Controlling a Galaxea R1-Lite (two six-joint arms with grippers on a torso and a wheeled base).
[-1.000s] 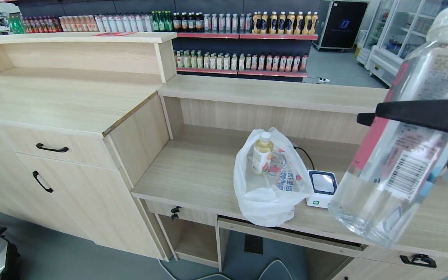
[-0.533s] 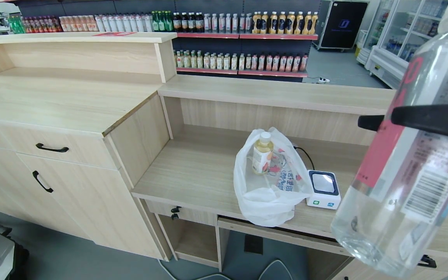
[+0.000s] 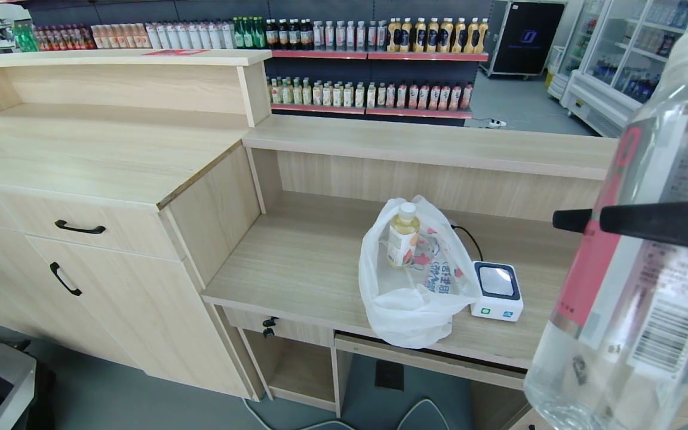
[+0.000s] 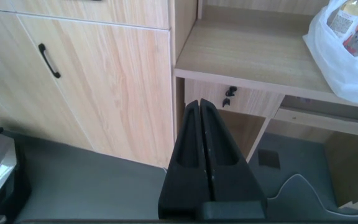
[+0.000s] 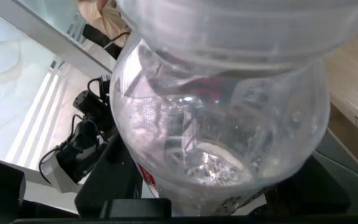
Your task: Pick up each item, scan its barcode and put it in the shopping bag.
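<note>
The clear bottle (image 3: 636,286) hangs in the air at the robot's right, close to the head camera. It is tilted, with its cap end up and away and its base low. Its red-and-white label carries a barcode that faces the camera. The right gripper (image 3: 630,224) is clamped on it, one black finger lying across the label about halfway up. From the wrist, the cap end of the bottle (image 5: 222,124) sits right before the lens. In the head view the bottle covers the right end of the low counter (image 3: 296,263). On that counter the white scanner (image 3: 497,291) lies with its dark window up, a black cable (image 3: 469,236) running behind it. It is just beside the white shopping bag (image 3: 407,298), on the side nearer the bottle. The bag stands open with a yellow drink bottle (image 3: 404,242) upright inside. A raised ledge (image 3: 415,143) backs the counter, with drink shelves (image 3: 374,36) beyond. The left gripper (image 4: 202,118) hangs low with its fingers pressed together and nothing between them, in front of a cabinet door (image 4: 104,81).
</note>
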